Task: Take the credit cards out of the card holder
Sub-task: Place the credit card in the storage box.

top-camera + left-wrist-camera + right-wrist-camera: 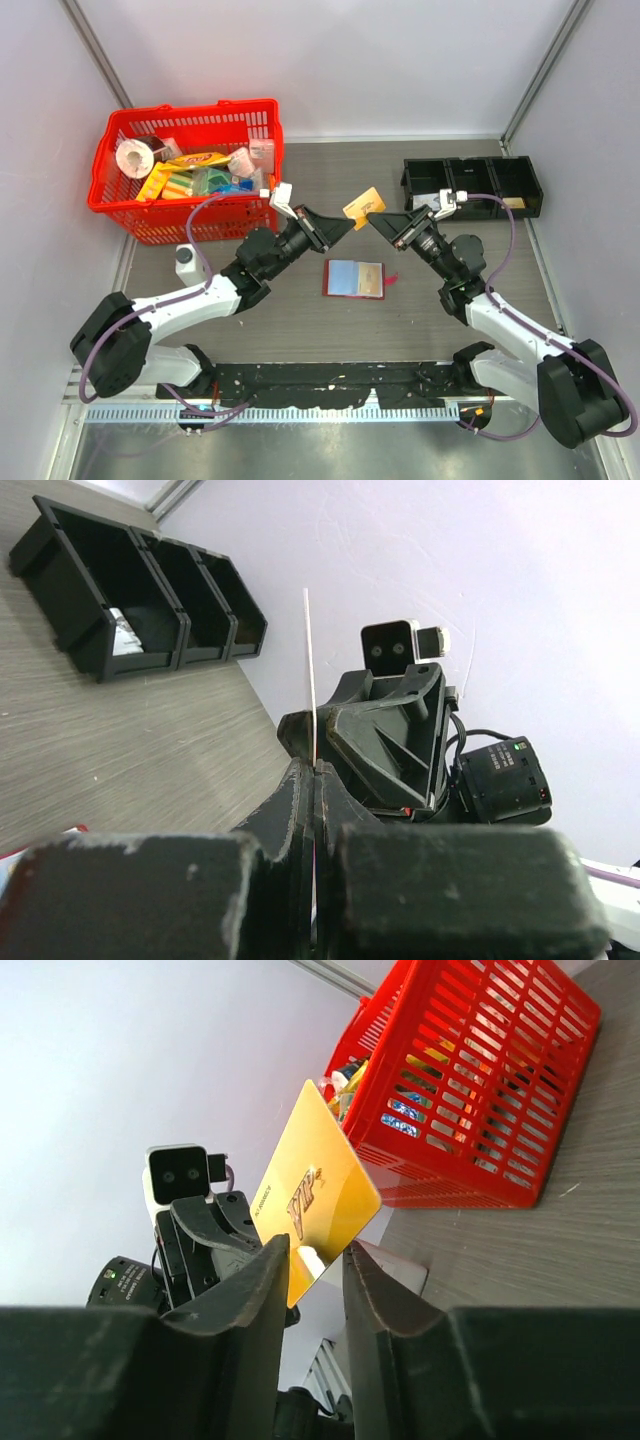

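The red card holder [354,279] lies spread open on the table between the arms, pale blue pockets up, with a tan card [372,281] showing in its right half. My left gripper [350,226] is raised above the table and shut on a gold card [364,207]. That card shows edge-on as a thin line in the left wrist view [309,660], rising from my shut left gripper [315,768]. My right gripper [372,218] faces it tip to tip. In the right wrist view the gold card [310,1185] dips into my right gripper [318,1250], whose jaws stand a little apart.
A big red basket [175,225] full of packets stands at the back left, also in the right wrist view [470,1090]. A row of black bins [474,186] stands at the back right, also in the left wrist view [140,600]. A small white cylinder [186,259] stands by the left arm.
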